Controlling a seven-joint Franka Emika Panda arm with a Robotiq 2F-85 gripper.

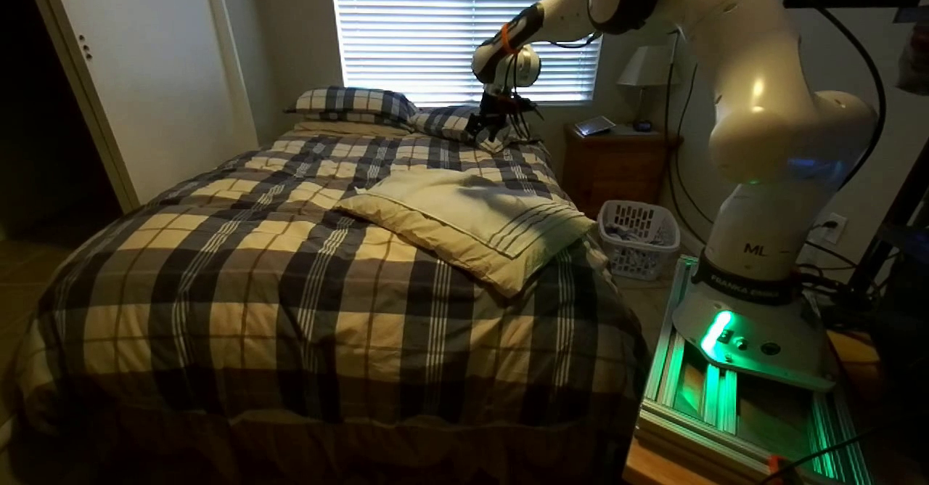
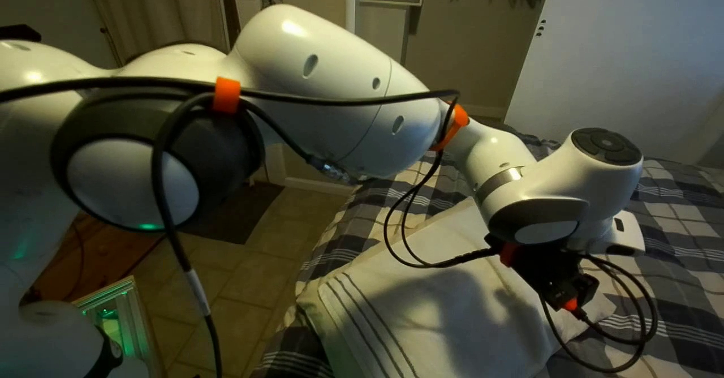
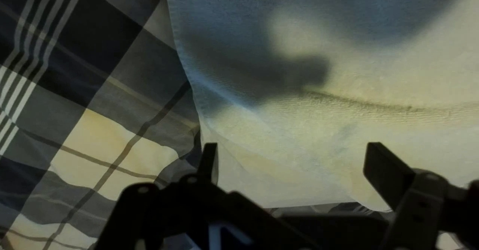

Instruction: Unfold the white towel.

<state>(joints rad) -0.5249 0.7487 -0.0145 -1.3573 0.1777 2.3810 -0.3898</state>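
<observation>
The white towel [image 1: 464,205] lies as a folded, puffed pad on the plaid bed, with thin dark stripes near one end. These stripes also show on the towel in an exterior view [image 2: 430,310]. In the wrist view the towel [image 3: 404,70] fills the middle and right, with a corner and layered edges near the fingers. My gripper [image 3: 292,145] is open, its fingers wide apart with nothing held between them. It points down over the towel's corner. In an exterior view the gripper [image 1: 493,133] is at the towel's far side; a light patch beside it is unclear.
The plaid bedspread [image 1: 254,274] surrounds the towel. Plaid pillows [image 1: 352,104] lie at the bed's head. A nightstand [image 1: 613,169] with a lamp [image 1: 646,67] and a white laundry basket [image 1: 639,260] stand beside the bed. Loose cables [image 2: 645,321] hang round the wrist.
</observation>
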